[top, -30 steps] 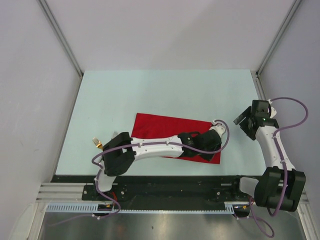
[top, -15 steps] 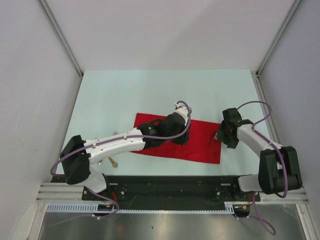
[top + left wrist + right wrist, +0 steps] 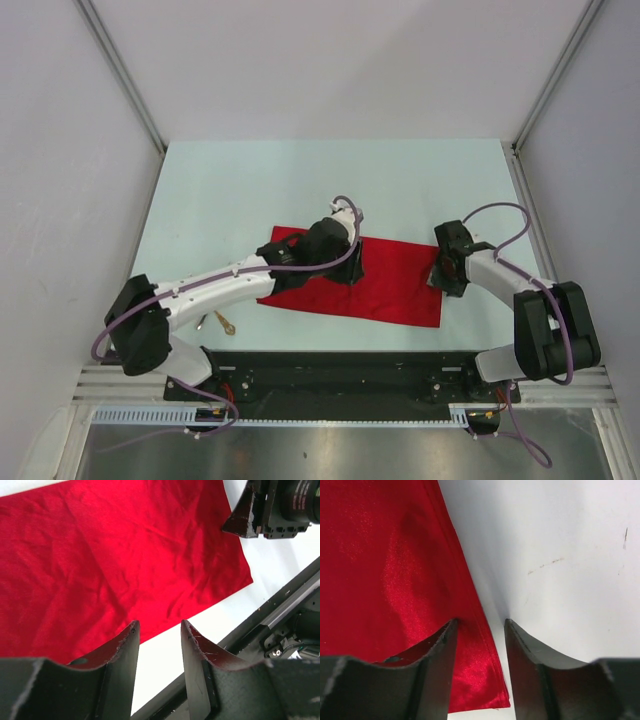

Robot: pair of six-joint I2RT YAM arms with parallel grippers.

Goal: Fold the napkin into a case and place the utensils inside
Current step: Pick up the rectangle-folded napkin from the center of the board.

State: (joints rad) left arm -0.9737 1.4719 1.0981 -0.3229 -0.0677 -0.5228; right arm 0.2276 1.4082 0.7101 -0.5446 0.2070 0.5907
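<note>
Pale table [image 3: 250, 180], red napkin [image 3: 400, 282] lengthwise left-right

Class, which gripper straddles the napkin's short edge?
The right gripper: one finger over the red napkin, the other over bare table. The left gripper is near the napkin's middle.

Gold utensils [image 3: 224, 323] at table [image 3: 250, 190] near edge, left side: too small to tell type (fork unclear), partly under left arm [image 3: 230, 282]. Same arm hides napkin [image 3: 400, 285] left part; wrist views crop it.
</note>
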